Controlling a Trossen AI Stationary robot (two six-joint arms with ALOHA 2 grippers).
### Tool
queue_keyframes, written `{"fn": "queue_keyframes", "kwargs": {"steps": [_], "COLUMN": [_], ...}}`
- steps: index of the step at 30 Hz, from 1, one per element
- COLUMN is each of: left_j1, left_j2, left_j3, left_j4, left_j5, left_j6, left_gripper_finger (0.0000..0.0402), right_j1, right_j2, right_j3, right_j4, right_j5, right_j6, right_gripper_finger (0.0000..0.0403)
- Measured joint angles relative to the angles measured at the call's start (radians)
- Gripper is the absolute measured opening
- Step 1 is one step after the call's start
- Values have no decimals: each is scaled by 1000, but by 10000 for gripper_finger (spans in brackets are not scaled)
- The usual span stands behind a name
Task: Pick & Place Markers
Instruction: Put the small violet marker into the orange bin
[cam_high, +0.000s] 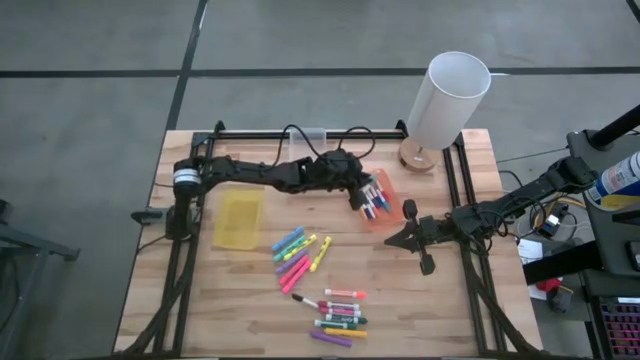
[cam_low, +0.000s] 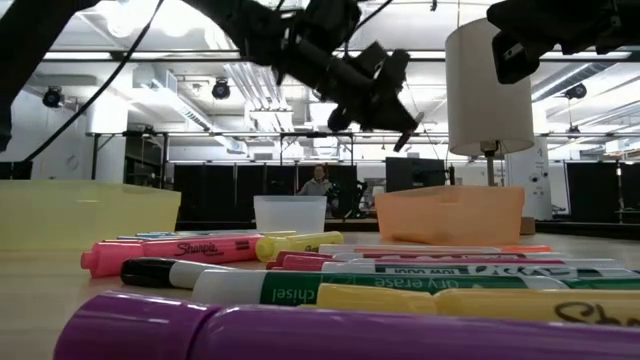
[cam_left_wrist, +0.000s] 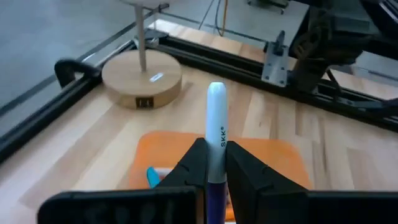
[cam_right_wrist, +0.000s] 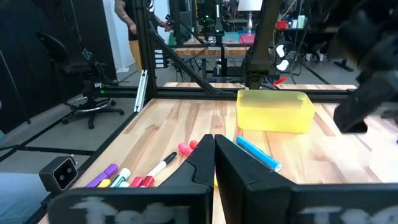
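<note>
My left gripper (cam_left_wrist: 215, 149) hangs over the orange bin (cam_left_wrist: 261, 155) at the table's far right and is shut on a slim white marker (cam_left_wrist: 216, 112) with a purple end. In the high view this gripper (cam_high: 362, 193) is at the bin's left rim, and several markers (cam_high: 376, 203) lie in the bin. Loose markers lie on the table in two groups (cam_high: 298, 255) (cam_high: 338, 312). My right gripper (cam_high: 395, 239) waits shut, with nothing in it, near the table's right side. My left gripper pinches the marker between its two fingers where the white barrel meets the purple part (cam_left_wrist: 216, 167). The marker lies along the fingers, and its white end sticks out past the fingertips. It slants slightly downward, lifted clear above the orange bin.
A yellow bin (cam_high: 240, 220) stands at the left and a small clear bin (cam_low: 290, 213) at the far edge. A lamp with a white shade (cam_high: 447, 98) and a round wooden base (cam_left_wrist: 142, 78) stands just behind the orange bin. A black frame rail (cam_left_wrist: 205, 59) runs along the far edge.
</note>
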Motion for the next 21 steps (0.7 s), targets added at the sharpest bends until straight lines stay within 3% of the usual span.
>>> {"fn": "queue_keyframes", "kwargs": {"steps": [6,21], "left_j1": [8,-1], "left_j2": [0,-1], "left_j3": [-66,-78], "left_j4": [62,69], "left_j5": [0,8], "left_j6": [-27,-20], "left_gripper_finger": [33,33], "right_j1": [0,0], "right_j2": [0,0], "right_j3": [0,0], "right_j4": [11,15], "right_j5": [0,9], "right_j6": [-4,-31], "right_gripper_finger": [8,8]}}
